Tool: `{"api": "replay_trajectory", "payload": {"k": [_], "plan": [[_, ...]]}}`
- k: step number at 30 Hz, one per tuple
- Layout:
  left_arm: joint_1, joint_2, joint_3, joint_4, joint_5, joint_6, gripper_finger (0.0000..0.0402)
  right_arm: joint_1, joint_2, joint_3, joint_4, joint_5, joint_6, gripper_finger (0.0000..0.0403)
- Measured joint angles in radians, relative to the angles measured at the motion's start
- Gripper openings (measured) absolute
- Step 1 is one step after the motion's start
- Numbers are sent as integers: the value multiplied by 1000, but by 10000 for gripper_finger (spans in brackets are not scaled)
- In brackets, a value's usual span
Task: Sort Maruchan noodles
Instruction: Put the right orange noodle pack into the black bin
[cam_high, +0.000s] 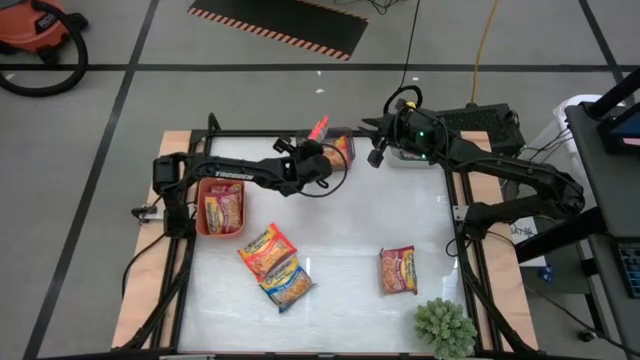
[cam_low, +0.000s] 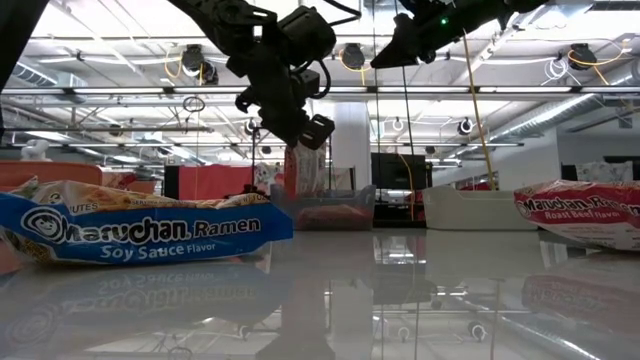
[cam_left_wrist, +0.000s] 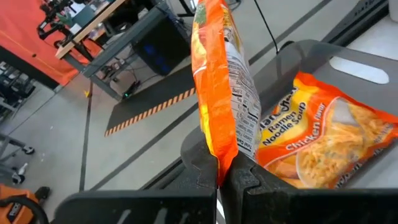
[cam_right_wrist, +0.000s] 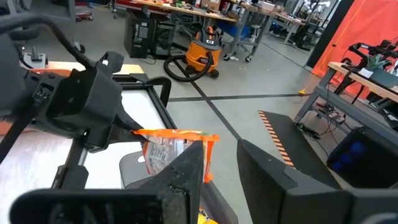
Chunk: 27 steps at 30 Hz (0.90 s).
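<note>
My left gripper (cam_left_wrist: 219, 177) is shut on an orange Maruchan noodle packet (cam_left_wrist: 217, 81), held over the far-left rim of the grey bin (cam_left_wrist: 298, 56) at the table's far middle. A Chicken packet (cam_left_wrist: 323, 134) lies in that bin. Other packets lie in the red bin (cam_high: 203, 218) at the left. On the table lie a red-trimmed packet (cam_high: 265, 249), a blue one (cam_high: 287, 284) and a Roast Beef one (cam_high: 397, 270). My right gripper (cam_right_wrist: 227, 183) hangs open over the white bin (cam_high: 410, 158), with nothing between its fingers. My left gripper pinches the packet by one short end (cam_left_wrist: 219, 158) between its two fingers. The fingers come from the table's left, slanting a little downward. The packet stands on edge, sticks out ahead of the fingertips, and hangs clear of the bin and the table.
A green plant (cam_high: 445, 328) stands at the near right corner. The three bins sit along the table's left and far sides. The middle of the white tabletop (cam_high: 350, 215) is bare. The room beyond holds benches and a shop vacuum (cam_right_wrist: 199, 59).
</note>
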Motion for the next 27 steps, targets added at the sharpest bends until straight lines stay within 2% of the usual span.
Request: {"api": "replay_trajectory", "payload": {"k": [9, 21, 27], "plan": [[-11, 0, 0, -67, 18, -87, 1, 1, 0, 0, 0, -1, 1, 91], [11, 0, 0, -86, -38, -156, 1, 3, 0, 0, 0, -1, 12, 91], [33, 27, 0, -80, 52, -174, 1, 3, 0, 0, 0, -1, 7, 91]]}}
